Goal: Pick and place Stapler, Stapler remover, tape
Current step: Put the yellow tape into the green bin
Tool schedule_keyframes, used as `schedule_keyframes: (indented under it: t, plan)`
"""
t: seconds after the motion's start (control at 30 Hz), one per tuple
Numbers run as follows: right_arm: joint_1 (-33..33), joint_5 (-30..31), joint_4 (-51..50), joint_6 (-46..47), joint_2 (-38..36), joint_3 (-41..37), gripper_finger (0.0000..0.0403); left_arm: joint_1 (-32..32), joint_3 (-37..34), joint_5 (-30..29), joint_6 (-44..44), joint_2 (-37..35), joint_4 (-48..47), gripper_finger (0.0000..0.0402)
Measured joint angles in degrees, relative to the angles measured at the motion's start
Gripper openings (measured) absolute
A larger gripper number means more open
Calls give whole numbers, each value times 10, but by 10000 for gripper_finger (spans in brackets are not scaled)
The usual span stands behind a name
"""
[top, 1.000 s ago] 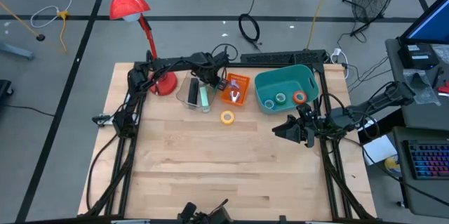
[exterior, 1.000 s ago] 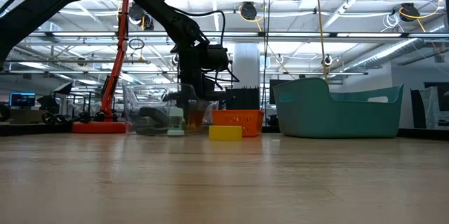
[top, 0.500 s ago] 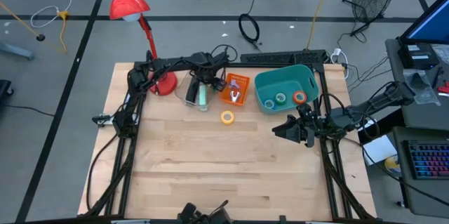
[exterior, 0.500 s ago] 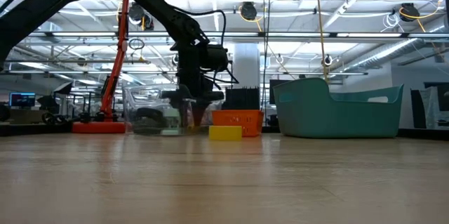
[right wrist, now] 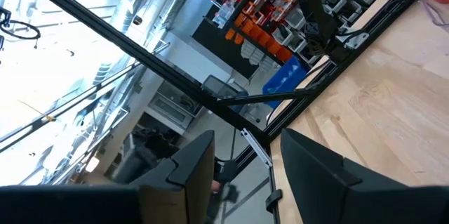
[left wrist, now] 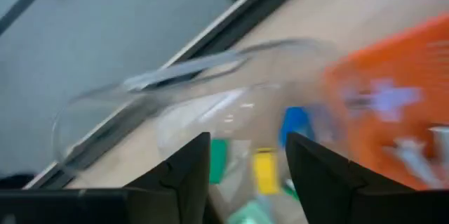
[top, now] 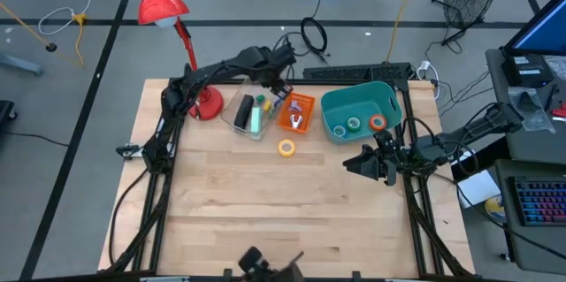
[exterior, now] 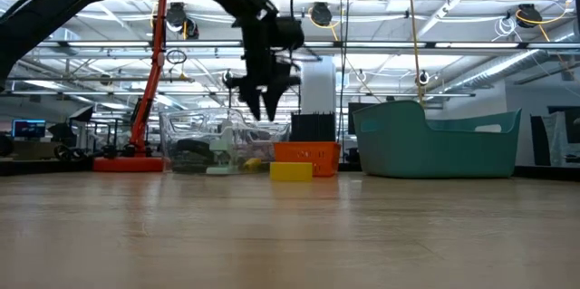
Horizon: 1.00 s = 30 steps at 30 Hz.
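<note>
My left jaws [exterior: 269, 108] hang above the clear tray [top: 246, 114] at the far side of the desk [top: 265, 202], fingers apart and holding nothing. In the tray lie a dark thing, likely the stapler [top: 245, 105], a pale green piece and small coloured blocks; I cannot tell more through the plastic. Just right of it sits the orange basket [top: 297, 112], a purple and a whitish thing in it. The yellow tape [top: 286, 148] lies on the bare desk, nearer than the basket, and apart from both my jaws. The teal bin [top: 358, 96] to the right holds the blue, green and orange rolls.

My guess is the yellow roll comes next. To do it well I should come straight down, straddle the ring across its width, and close only once the fingers are low enough to catch its side.

My right jaws [top: 355, 163] wait near the right edge, just this side of the bin, fingers apart, empty.
</note>
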Motion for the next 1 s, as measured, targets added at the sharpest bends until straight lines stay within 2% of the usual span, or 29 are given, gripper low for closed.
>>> schedule_keyframes:
  t: [0.13,0.23,0.37,0.47,0.6,0.67,0.83,1.0]
  plan:
    - [0,0,0,-4,0,0,157,-33,54,57,45,0,-31,161]
    - [0,-1,0,-5,0,0,157,-80,64,96,78,-1,-47,147]
    - [0,-13,0,-6,0,0,157,-159,55,98,98,-1,-75,137]
    - [3,-16,0,-6,0,0,157,-219,31,76,101,0,-80,136]
    - [12,-15,-1,-7,0,0,157,-285,-15,6,97,0,-66,137]
    - [17,-15,-1,-7,1,0,157,-309,-47,-6,92,0,-43,142]
    - [25,-15,-4,-5,5,0,157,-350,-116,-5,100,0,32,177]
    - [26,-14,-5,0,15,0,157,-367,-133,-90,134,0,56,214]
